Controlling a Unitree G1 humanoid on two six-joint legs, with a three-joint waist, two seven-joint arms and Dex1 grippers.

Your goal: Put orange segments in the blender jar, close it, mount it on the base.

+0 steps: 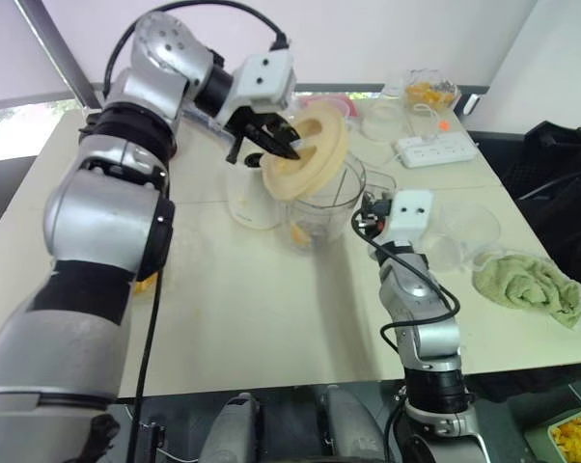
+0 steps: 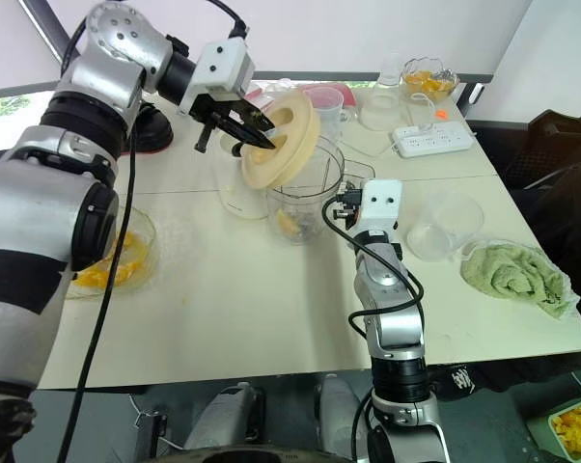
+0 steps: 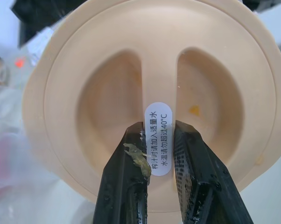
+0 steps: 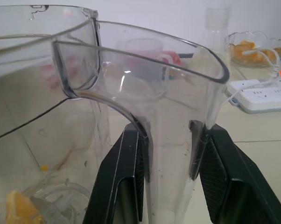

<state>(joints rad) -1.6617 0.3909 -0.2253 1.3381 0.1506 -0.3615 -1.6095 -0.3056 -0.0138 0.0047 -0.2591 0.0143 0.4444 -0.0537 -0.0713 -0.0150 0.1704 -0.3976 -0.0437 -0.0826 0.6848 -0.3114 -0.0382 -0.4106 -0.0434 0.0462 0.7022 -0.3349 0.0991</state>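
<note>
1. the left pincer (image 3: pixel 157 130) is closed on the raised middle ridge of the cream lid (image 1: pixel 318 145), one finger on each side of the ridge.
2. the lid is held in the air, tilted on its edge, just above the open mouth of the blender jar (image 1: pixel 329 203) and toward its far left side.
3. a white label with printed characters (image 3: pixel 158 140) sits on the ridge between the two fingers, and a small scrap of pulp is stuck on one finger (image 3: pixel 131 177).
4. the right pincer (image 4: pixel 171 135) grips the clear handle (image 4: pixel 173 93) of the jar, with the fingers pressed to both sides of it.
5. the jar stands upright on the desk (image 1: pixel 252 309), near its middle, with no lid on it.
6. some orange pieces (image 4: pixel 19 207) lie at the bottom of the jar, beside the blade.
7. a white body (image 2: pixel 235 198) stands just behind the jar on the robot's left; it is perhaps the blender base, but the lid and jar hide part of it.
8. a glass bowl (image 2: pixel 148 231) with more orange segments (image 2: pixel 112 265) is on the left part of the desk, well apart from the jar.
9. a white power strip (image 1: pixel 435 149) lies at the far right, and a green towel (image 1: pixel 532 285) lies near the right edge.
</note>
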